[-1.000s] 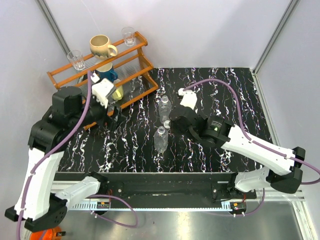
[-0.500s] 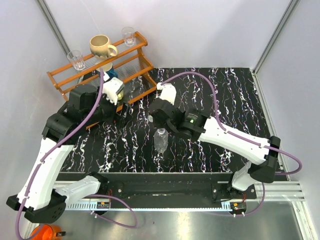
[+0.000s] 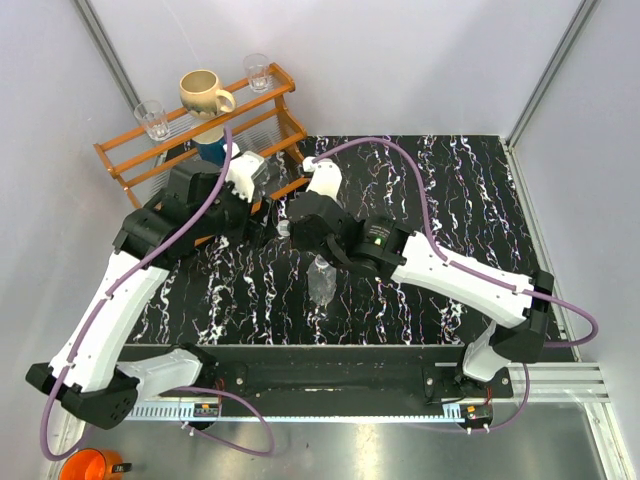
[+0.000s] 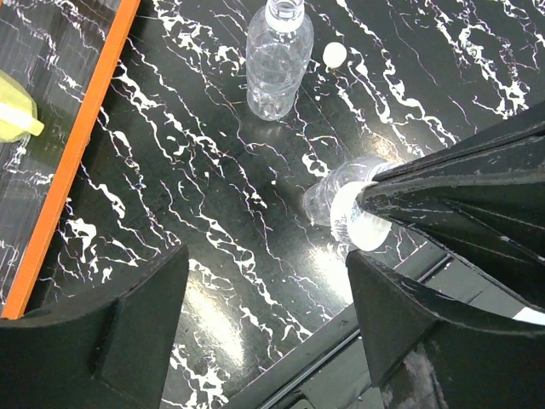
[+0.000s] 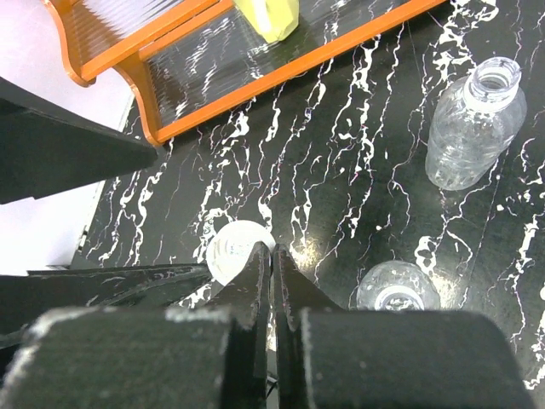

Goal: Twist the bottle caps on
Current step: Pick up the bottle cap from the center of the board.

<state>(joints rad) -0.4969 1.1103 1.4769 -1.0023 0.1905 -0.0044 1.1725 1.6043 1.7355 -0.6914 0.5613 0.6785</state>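
Hovering left gripper (image 4: 266, 256), jaws wide apart, empty. Right gripper (image 5: 270, 251) jaws pinched on bottle cap (image 5: 232, 252), above desk (image 4: 213, 213) near open bottle (image 5: 393, 295). Second cap (image 4: 335, 54) on desk beside other bottle (image 4: 274, 64). Likely step: carrying cap. Next: pass cap to open left gripper.

This is a robotics lab test cell, not a lived-in room. Plain white panel walls (image 3: 400, 60) held by bare aluminium posts (image 3: 108, 52) box in a black, white-veined surface (image 3: 450, 190). Two white-and-black robot arms, the left arm (image 3: 100, 310) and the right arm (image 3: 460, 275), are bolted to a metal rail (image 3: 330, 375) at the near edge, and purple cables (image 3: 372, 141) loop out from them. The only homely items look like props: an orange wooden rack (image 3: 285, 112) carrying a beige mug (image 3: 203, 93) and clear drinking glasses (image 3: 153, 118).
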